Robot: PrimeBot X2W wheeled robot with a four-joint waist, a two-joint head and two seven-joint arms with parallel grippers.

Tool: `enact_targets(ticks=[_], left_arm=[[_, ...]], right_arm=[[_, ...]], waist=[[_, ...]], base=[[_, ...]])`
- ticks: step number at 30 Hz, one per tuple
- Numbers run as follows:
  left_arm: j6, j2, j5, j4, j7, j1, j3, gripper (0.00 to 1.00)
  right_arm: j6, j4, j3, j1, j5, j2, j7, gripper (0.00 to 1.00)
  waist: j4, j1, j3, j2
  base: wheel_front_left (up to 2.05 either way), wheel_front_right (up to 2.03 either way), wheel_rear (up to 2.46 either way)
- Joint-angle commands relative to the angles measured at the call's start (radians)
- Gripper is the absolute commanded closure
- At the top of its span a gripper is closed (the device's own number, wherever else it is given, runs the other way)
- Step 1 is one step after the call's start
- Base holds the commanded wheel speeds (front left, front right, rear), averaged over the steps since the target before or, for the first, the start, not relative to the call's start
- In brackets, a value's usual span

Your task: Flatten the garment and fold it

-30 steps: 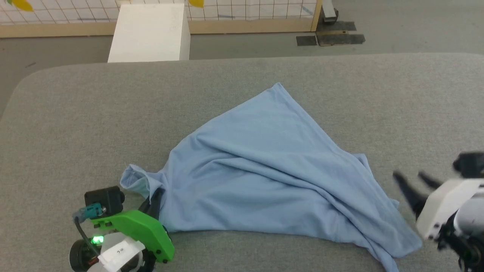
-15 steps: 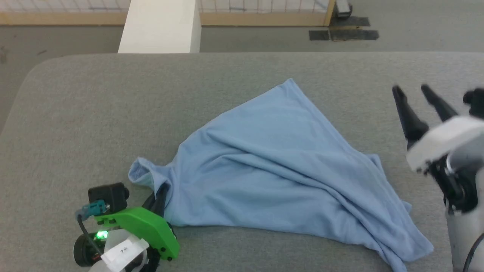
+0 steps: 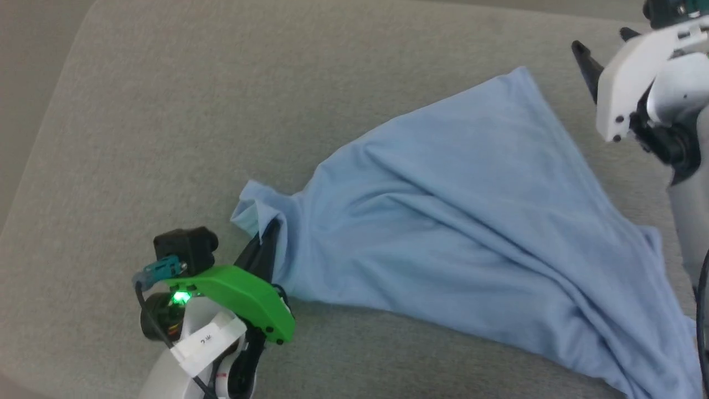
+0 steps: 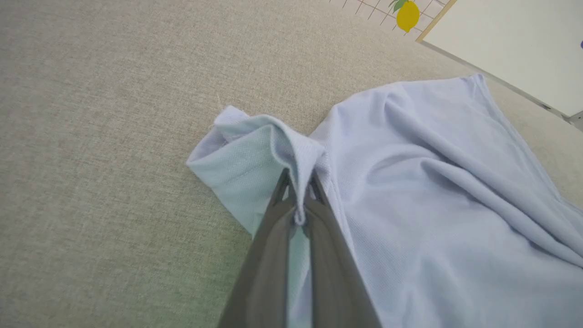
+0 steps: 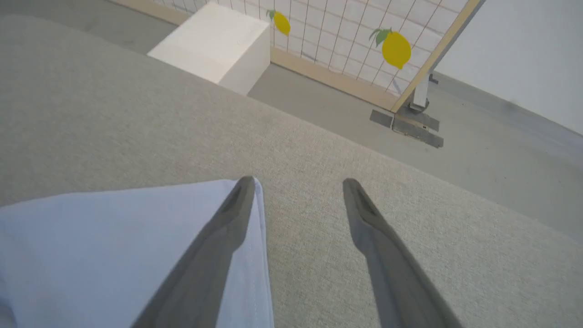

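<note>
The garment (image 3: pixel 471 221), a light-blue knit shirt, lies rumpled across the grey padded table (image 3: pixel 166 111), running from my left gripper to the lower right. My left gripper (image 3: pixel 265 244) is shut on a bunched fold at the shirt's left end. In the left wrist view the cloth (image 4: pixel 410 205) is pinched between the left gripper's (image 4: pixel 298 184) fingertips. My right gripper (image 3: pixel 604 44) is open at the upper right, just beyond the shirt's far corner (image 3: pixel 520 75). In the right wrist view the right gripper (image 5: pixel 298 183) has one finger over that corner (image 5: pixel 114 237) and the other over bare table. Collar and button are hidden.
Past the table's far edge are a white box (image 5: pixel 218 45), a wood-framed grid panel with lemon prints (image 5: pixel 396 48) and dark patches on the floor (image 5: pixel 410 125). Bare table lies left of the shirt and beyond the right gripper.
The head camera has shifted, so the whole picture moved. My right gripper has gone from the shirt's near right end up to its far corner, staying open. The left gripper keeps its hold.
</note>
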Motion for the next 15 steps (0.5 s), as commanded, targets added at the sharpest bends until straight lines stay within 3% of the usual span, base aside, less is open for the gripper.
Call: enact_targets(ticks=[1,5,15], left_arm=[[-0.009,-0.007,0.01,0.005,-0.01,-0.023,-0.004,1.0],[-0.021,-0.024,0.009,0.01,-0.03,-0.044,-0.016,1.0],[-0.036,-0.044,0.0,0.037,-0.063,-0.061,-0.026,1.0]], right_arm=[[-0.001,0.023,0.02,-0.03,-0.016,-0.004,0.039,0.0],[-0.001,0.087,0.103,-0.099,-0.039,-0.021,0.224,0.0],[-0.001,0.131,0.225,-0.157,-0.063,-0.064,0.461,0.0]], waist=[[0.123,-0.0001,0.127,0.0],[0.156,-0.0001,0.173,0.0],[0.188,-0.0001,0.221,0.0]], base=[[0.0,0.0,0.0],[0.0,0.0,0.0],[0.0,0.0,0.0]])
